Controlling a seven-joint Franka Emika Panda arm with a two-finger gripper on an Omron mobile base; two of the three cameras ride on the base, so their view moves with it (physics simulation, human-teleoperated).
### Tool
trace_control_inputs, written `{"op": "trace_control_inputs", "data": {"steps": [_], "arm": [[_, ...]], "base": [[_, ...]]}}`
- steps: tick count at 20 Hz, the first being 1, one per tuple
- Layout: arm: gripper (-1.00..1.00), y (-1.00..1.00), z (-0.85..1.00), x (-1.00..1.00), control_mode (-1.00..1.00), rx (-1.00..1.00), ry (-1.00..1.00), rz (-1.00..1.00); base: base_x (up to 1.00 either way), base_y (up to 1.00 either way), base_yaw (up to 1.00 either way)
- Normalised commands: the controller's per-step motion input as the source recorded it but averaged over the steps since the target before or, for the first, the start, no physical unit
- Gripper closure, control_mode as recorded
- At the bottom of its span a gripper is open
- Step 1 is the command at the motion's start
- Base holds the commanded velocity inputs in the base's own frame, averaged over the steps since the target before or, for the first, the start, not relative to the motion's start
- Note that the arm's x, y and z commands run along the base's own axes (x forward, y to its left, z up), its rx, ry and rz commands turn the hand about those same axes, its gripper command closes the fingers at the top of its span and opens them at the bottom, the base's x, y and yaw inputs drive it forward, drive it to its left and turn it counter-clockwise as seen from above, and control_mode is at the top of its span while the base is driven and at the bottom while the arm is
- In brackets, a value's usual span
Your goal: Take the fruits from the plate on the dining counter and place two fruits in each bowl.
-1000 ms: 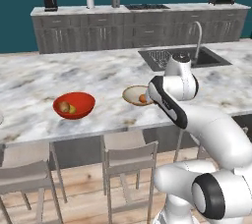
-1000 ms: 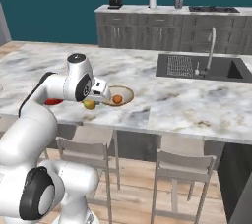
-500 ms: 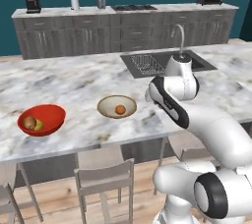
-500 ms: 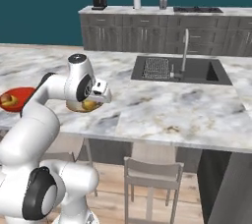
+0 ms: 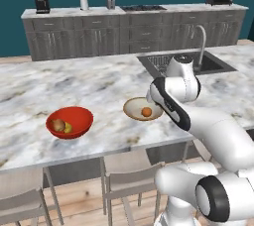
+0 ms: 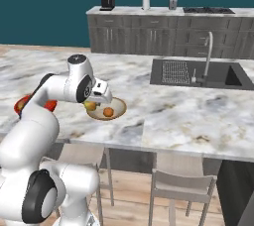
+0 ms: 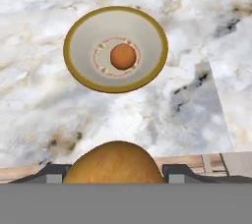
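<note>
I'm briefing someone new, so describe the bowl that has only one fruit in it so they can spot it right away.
On the white-grey veined marble island counter, look toward the sink side, just in front of the white robot arm. There sits a shallow tan-rimmed bowl with a pale inside, holding one small orange. Its neighbour, the glossy red rounded bowl, is deeper and already holds two fruits.

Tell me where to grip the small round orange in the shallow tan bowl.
Across its widest middle, straight from above. The small round orange sits alone at the centre of the shallow tan bowl, whose sloping wall blocks a side approach; being a ball, no jaw angle matters. The gripper must release the golden-brown fruit it holds.
</note>
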Motion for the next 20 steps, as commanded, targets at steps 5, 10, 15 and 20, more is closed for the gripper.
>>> {"op": "trace_control_inputs", "data": {"steps": [5,10,15,20], "arm": [[1.00,0.00,0.00,0.00,1.00,0.00,0.00,0.00],[1.00,-0.04,0.00,0.60,-1.00,0.03,0.00,0.00],[1.00,0.02,-0.09,1.00,-1.00,0.00,0.06,-0.04],[1.00,0.02,-0.56,0.59,-1.00,0.02,0.15,0.00]], "base": [[0.65,0.04,0.00],[0.26,-0.04,0.00],[0.00,0.00,0.00],[0.00,0.00,0.00]]}}
